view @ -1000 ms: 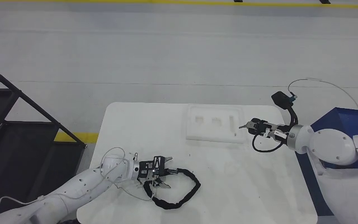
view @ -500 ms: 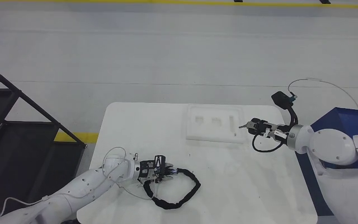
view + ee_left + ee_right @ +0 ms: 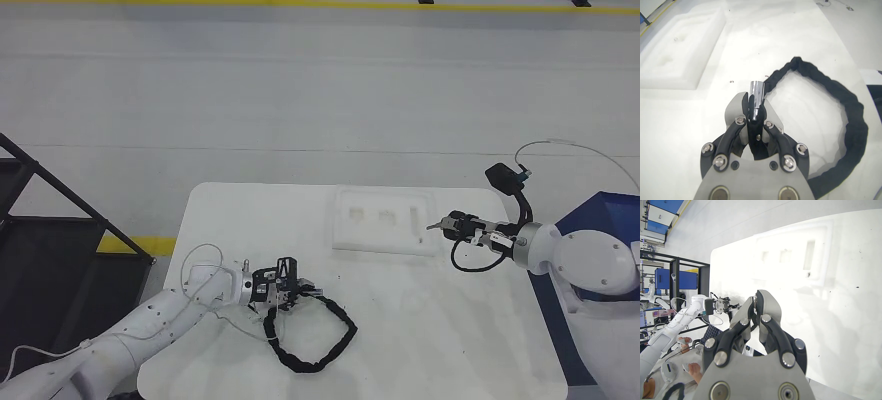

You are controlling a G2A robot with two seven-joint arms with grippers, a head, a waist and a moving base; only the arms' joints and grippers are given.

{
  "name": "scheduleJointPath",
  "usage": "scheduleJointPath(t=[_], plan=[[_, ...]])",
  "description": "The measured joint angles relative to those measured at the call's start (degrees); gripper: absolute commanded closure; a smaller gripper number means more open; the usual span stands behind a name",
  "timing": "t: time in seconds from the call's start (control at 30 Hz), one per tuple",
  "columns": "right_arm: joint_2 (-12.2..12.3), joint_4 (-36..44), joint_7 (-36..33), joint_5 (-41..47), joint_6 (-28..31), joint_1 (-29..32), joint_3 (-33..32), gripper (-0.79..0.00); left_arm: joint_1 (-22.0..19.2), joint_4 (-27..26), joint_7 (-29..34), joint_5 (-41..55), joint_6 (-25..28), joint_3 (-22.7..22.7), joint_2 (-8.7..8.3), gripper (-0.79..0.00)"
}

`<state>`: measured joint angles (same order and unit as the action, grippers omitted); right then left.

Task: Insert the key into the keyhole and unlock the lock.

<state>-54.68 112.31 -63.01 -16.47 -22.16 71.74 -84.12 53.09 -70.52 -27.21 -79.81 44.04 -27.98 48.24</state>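
Left pincer: my left pincer [image 3: 754, 106] is pinched on the lock [image 3: 757, 91], gripping the base of its chrome cylinder, at about 9 o'clock from the worktop's middle.
Lock: its black sleeved loop [image 3: 335, 345] lies on the worktop [image 3: 450, 330], curling away toward 5 o'clock from my left pincer.
Right pincer: my right pincer [image 3: 755, 301] is pressed together on the key [image 3: 754, 300], at about 2 o'clock, just beside the 3 o'clock edge of the foam tray [image 3: 385, 222].
Edges and room: bare worktop runs between my two pincers, which are well apart. The loop's low bend lies near the 6 o'clock edge.
Hard to make out: the key is a thin sliver between my pads, its shape unclear. The cylinder's end face is turned away from my wrist camera.
Around: the white tray sits at 12 o'clock with three shallow pockets. A black rack [image 3: 40, 250] stands off the worktop at 9 o'clock.
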Motion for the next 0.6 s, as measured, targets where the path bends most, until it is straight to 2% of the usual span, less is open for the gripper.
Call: scheduleJointPath(t=[0.23,0.43,0.6], plan=[[-0.04,0.18,0.61,0.72,0.86,0.77,0.18,0.000,-3.37,-0.21,-6.02,1.70,6.75,-0.77,1.73,0.000],[0.21,2.73,-0.48,3.39,0.72,4.62,-0.86,0.000,-6.34,2.00,-10.32,4.40,10.07,0.83,5.17,0.000],[0.46,6.99,-0.53,6.00,-2.00,8.47,-3.69,0.000,-8.77,3.47,-13.89,4.94,10.57,3.08,8.86,0.000]])
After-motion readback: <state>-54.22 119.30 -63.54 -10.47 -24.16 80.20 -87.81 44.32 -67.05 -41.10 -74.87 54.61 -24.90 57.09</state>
